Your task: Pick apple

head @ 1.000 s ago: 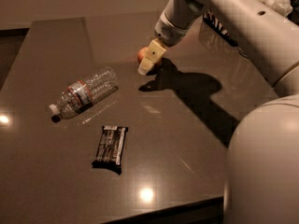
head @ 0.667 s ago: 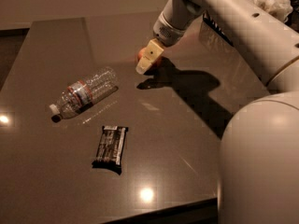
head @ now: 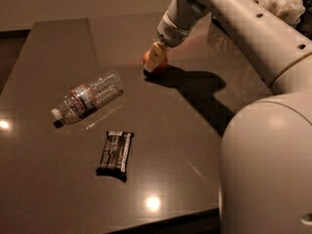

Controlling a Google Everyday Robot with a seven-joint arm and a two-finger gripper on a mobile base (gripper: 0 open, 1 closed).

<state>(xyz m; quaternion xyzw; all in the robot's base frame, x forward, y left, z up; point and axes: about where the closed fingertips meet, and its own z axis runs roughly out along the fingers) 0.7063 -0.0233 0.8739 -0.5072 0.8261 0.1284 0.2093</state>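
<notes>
The apple (head: 163,63) is small, round and red-orange. It sits on the dark table (head: 195,145) at the far middle. My gripper (head: 154,61) reaches in from the upper right on the white arm. Its yellowish tip is down at table level, right in front of the apple, and covers the middle of it. The apple's red skin shows on both sides of the tip. I cannot tell whether the gripper is touching the apple.
A clear plastic bottle (head: 87,97) lies on its side left of centre. A dark wrapped snack bar (head: 115,153) lies in front of it. The arm's white body (head: 265,169) fills the lower right. A crumpled white bag (head: 282,4) sits at the far right.
The gripper has shifted slightly left, so it now covers more of the apple. The bottle and the bar have not moved.
</notes>
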